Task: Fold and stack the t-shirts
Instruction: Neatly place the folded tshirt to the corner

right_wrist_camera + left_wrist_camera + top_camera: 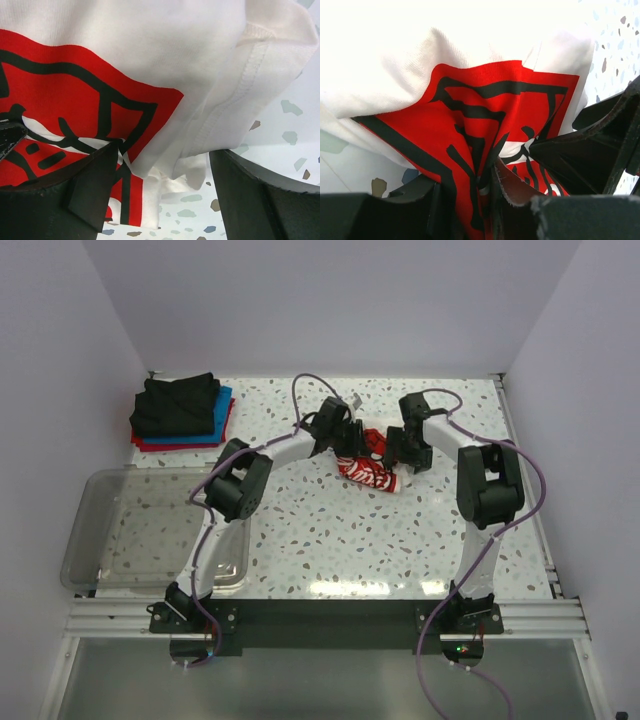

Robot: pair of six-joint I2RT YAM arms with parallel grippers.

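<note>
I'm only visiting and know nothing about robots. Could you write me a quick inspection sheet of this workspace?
Surface: white speckled table, brightly lit.
Job's things: white t-shirt with red print, bunched between the arms; black tee atop blue tee and red tee, folded, far left.
Clutter: clear plastic tub, near left.
Grippers: left tool pinches the printed cloth; right tool open, cloth between its fingers.
Cables: purple cables loop along both arms.
Surroundings: plain white walls; nothing else seen.
</note>
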